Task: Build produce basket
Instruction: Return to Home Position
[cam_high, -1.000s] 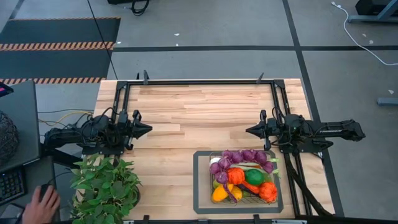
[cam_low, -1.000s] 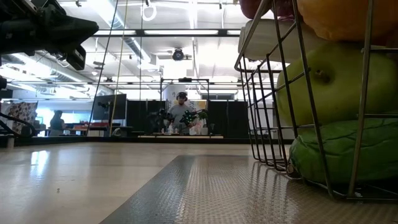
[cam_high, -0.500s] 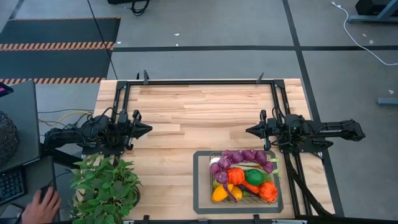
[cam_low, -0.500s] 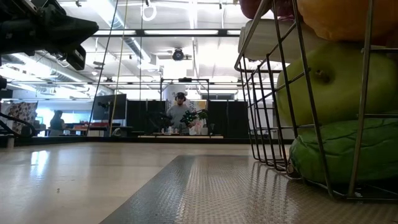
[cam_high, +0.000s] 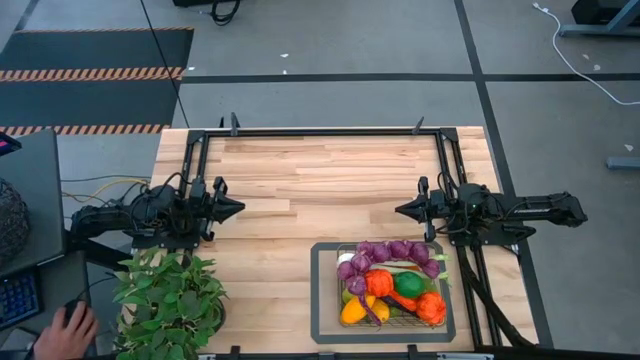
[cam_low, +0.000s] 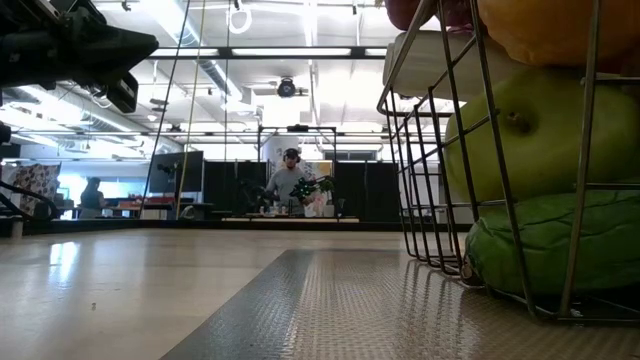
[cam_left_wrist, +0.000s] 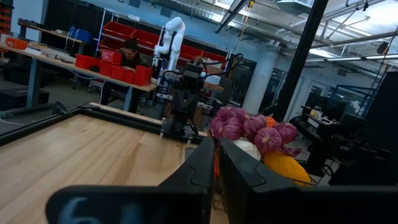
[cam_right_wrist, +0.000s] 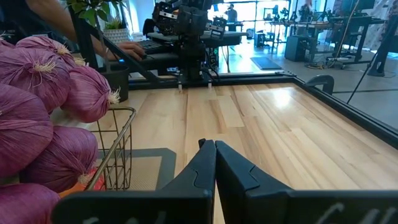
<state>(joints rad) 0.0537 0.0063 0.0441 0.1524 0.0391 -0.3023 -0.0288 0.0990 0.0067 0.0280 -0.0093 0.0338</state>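
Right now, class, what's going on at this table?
Nothing is being handled. The dark-grey rectangular wire-mesh basket sits on the light wooden table near the dark right arm, filled with colourful toy fruits and vegetables. The dark left arm rests at the opposite edge. Both arms' jaws are shut and empty.

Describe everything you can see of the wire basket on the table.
The basket is rectangular, of dark-grey wire mesh with upright open walls, on a wide flat dark frame with a textured surface. It stands level on the wooden table, on the right arm's side, heaped with produce: purple, orange, yellow, green and red pieces. Neither the right gripper nor the left gripper touches it.
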